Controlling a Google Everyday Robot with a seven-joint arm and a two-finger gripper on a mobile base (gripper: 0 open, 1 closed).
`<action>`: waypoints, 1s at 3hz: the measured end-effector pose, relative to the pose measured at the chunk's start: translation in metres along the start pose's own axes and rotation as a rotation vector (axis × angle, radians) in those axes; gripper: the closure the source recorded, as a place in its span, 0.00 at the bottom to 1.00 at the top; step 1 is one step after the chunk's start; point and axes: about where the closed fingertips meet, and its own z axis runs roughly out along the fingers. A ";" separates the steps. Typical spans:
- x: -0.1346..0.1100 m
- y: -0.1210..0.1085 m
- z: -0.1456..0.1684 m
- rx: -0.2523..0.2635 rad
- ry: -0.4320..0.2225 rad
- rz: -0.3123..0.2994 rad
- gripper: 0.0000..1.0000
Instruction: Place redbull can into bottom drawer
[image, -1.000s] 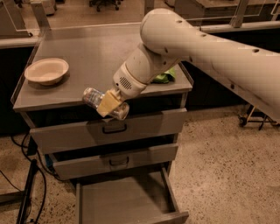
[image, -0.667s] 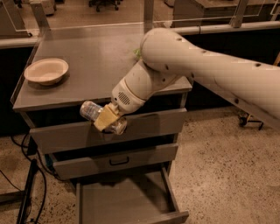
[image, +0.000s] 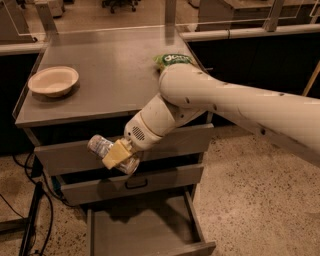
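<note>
gripper – before the upper drawer fronts, fingers clamped on tilted redbull can | bottom drawer – open below | green snack bag on surface, lettering unreadable

A white, rounded robot arm reaches from the right edge down to the left-centre of the frame. Its gripper sits in front of the upper grey drawer fronts, its yellowish pads clamped around a slim silver metal redbull can held tilted. Below, at the bottom centre, the grey metal bottom drawer stands pulled open. On the grey cabinet top, a cream round bowl sits at upper left and a green snack bag at upper centre.
</note>
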 end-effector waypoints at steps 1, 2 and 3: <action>0.000 0.000 0.000 -0.001 0.000 0.000 1.00; 0.024 -0.001 0.041 -0.059 -0.001 0.063 1.00; 0.055 -0.011 0.096 -0.124 0.002 0.143 1.00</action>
